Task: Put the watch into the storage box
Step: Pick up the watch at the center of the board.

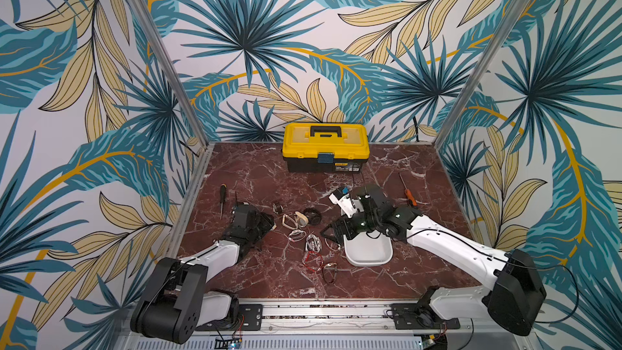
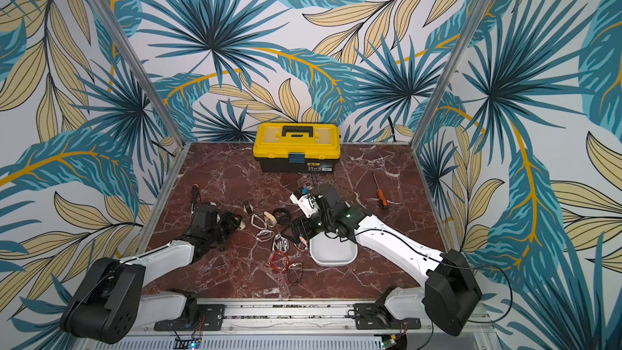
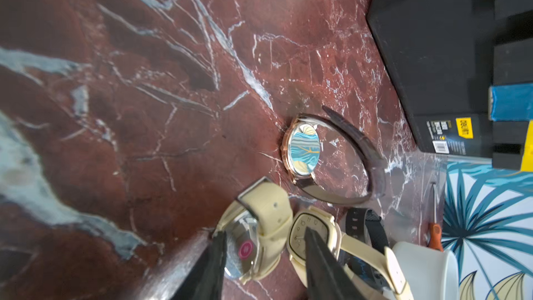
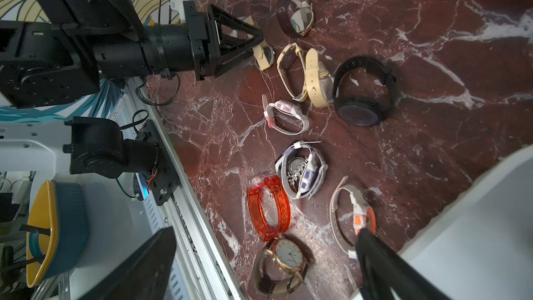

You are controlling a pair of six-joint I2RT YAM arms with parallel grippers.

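Observation:
Several watches lie in a loose cluster mid-table in both top views. My left gripper is open, low over the table. Its fingers straddle a cream watch with a round case and a pink sticker. One fingertip sits at the case edge. The other fingertip lies over a second cream watch with a square face. My right gripper stands wide open and empty by a white and orange watch. It is beside the white storage box, which the right arm partly hides.
A yellow-lidded black toolbox stands at the back. A black screwdriver lies at the left, an orange one at the right. A black watch, a brown-strapped watch and white ones crowd the cluster.

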